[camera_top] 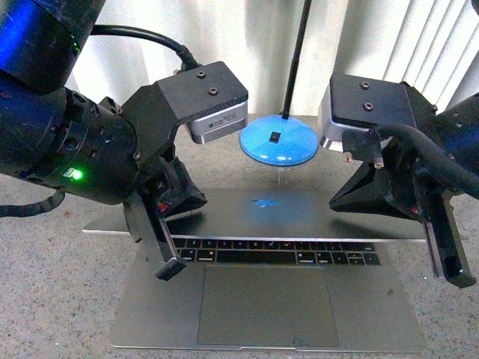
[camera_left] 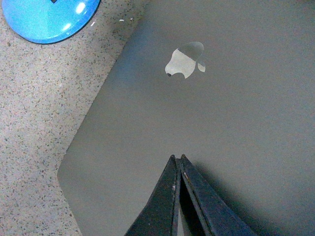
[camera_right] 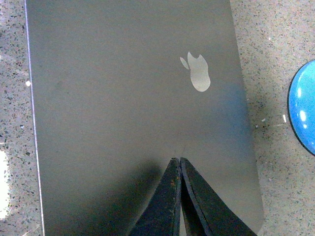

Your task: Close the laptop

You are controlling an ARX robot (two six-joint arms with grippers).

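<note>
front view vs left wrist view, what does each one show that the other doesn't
Front only: the keyboard and trackpad of the laptop, and the right gripper. Left wrist only: a clear view of the apple logo on the lid. Both: the lid itself, the left gripper, shut, the blue disc and the speckled surface.

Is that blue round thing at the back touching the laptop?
Apart. In the front view a strip of speckled table shows between the blue disc base and the lid of the laptop; the right wrist view shows the same gap.
</note>
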